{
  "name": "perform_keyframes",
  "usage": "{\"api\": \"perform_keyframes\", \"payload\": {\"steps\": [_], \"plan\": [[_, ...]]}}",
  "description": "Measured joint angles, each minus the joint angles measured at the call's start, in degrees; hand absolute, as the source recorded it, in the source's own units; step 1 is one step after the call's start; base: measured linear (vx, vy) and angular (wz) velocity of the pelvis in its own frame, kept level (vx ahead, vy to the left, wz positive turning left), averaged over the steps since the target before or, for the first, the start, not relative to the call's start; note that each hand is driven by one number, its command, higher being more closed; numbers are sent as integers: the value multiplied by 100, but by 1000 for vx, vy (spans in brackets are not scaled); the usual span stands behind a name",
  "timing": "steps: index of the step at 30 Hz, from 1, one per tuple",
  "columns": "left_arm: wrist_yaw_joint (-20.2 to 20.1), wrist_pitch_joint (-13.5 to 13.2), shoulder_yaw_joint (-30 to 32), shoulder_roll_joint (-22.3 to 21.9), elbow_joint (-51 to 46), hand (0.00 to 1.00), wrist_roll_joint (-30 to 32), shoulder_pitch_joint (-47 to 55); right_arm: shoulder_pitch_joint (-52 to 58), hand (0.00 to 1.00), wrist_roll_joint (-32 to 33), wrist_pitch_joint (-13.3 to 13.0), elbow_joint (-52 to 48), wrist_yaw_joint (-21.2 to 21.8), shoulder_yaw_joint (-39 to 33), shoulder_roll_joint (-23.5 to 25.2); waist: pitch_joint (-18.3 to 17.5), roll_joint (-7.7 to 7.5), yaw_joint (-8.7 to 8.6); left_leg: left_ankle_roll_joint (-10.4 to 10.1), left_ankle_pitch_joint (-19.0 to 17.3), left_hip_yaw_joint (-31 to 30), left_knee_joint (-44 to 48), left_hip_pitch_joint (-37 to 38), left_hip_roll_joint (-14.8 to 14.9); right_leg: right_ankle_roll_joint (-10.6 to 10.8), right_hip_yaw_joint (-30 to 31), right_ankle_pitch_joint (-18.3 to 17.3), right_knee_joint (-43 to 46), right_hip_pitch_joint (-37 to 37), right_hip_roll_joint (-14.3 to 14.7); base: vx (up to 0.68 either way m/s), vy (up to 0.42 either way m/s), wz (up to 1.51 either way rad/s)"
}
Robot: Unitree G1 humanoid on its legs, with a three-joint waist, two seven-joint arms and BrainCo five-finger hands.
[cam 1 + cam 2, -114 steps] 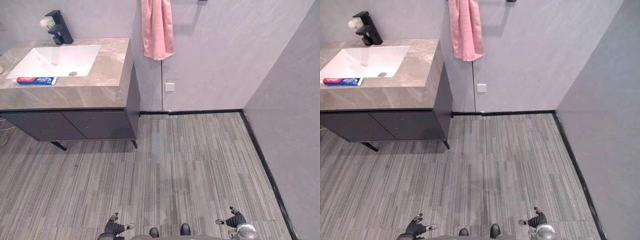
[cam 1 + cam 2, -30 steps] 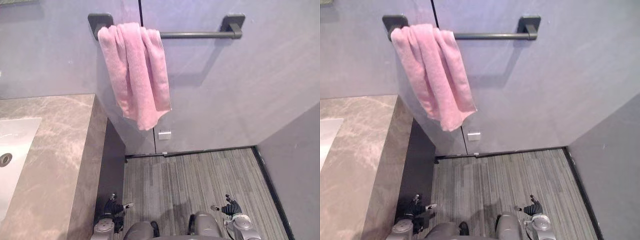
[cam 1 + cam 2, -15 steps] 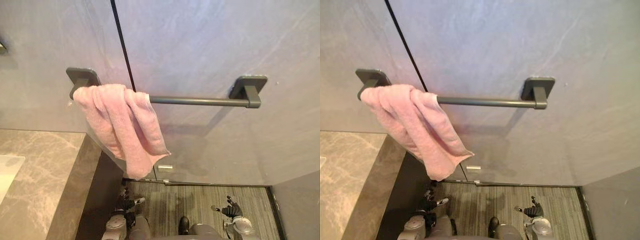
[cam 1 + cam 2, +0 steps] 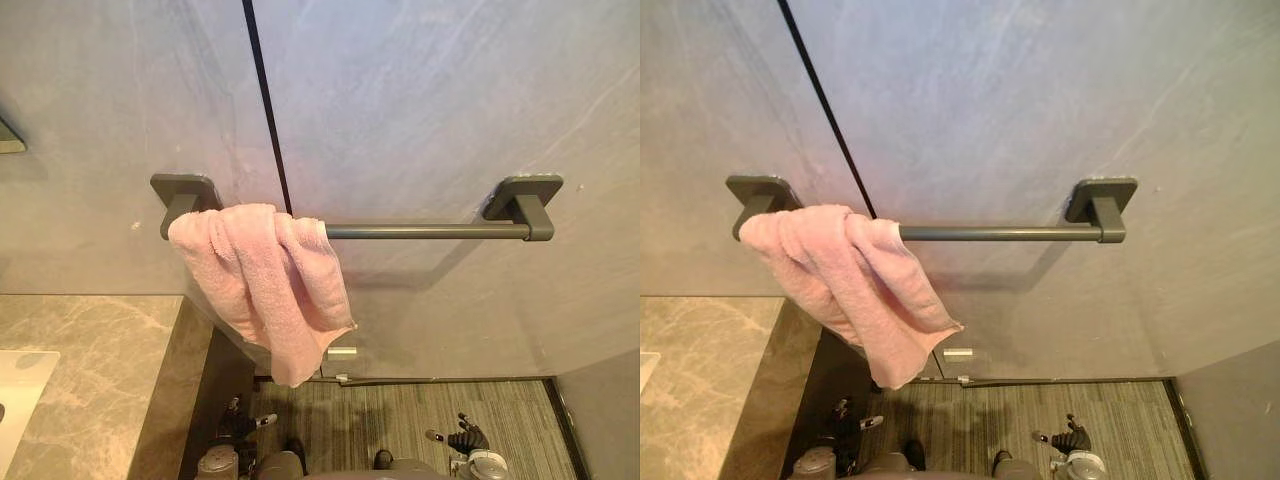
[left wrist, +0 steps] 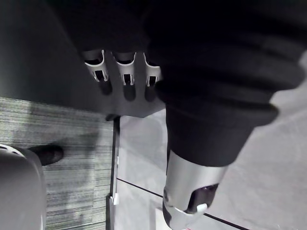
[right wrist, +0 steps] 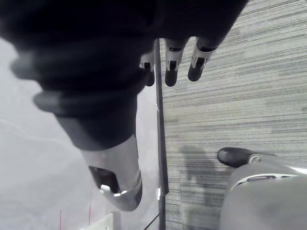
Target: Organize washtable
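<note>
The marble washtable top (image 4: 95, 375) fills the lower left corner, with a sliver of white sink (image 4: 20, 400) at its edge. A pink towel (image 4: 270, 290) hangs bunched on the left end of a dark wall bar (image 4: 430, 231). My left hand (image 4: 240, 424) hangs low beside the dark cabinet side, fingers (image 5: 123, 72) relaxed and holding nothing. My right hand (image 4: 466, 440) hangs low over the striped floor, its fingers (image 6: 171, 63) also loose and empty. Both hands are far below the towel and the tabletop.
A grey wall with a thin black vertical seam (image 4: 270, 120) stands straight ahead. A small white wall plate (image 4: 342, 352) sits under the towel. Grey striped floor (image 4: 410, 415) runs between the cabinet and a side wall (image 4: 605, 410) at the right.
The whole picture has shifted: the camera has moved, so the towel and bar now sit a little lower and further right. Both hands still hang low and empty.
</note>
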Motion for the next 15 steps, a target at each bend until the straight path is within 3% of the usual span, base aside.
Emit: {"api": "perform_keyframes", "payload": {"steps": [5,12,15], "plan": [[18,-2,-7,5,-652,0,-291,256,79,0,1,-1,-3,-1,7,-17,-72,-67,0,5,180,-166,-260,31,-46,-1,-145,0,-27,-9,-25,-44,-11,16],[-44,-87,-158,84,-3277,0,-623,1096,179,0,-12,-20,-268,3,21,-154,-187,11,20,27,211,-363,-336,-29,-146,43,-301,-26,-80,9,-68,2,6,13],[-161,-172,-159,147,-3826,0,-747,1227,174,0,-24,-27,-454,9,20,-165,-188,12,25,27,211,-410,-336,-29,-149,44,-338,-28,-85,40,-61,26,-11,7]]}}
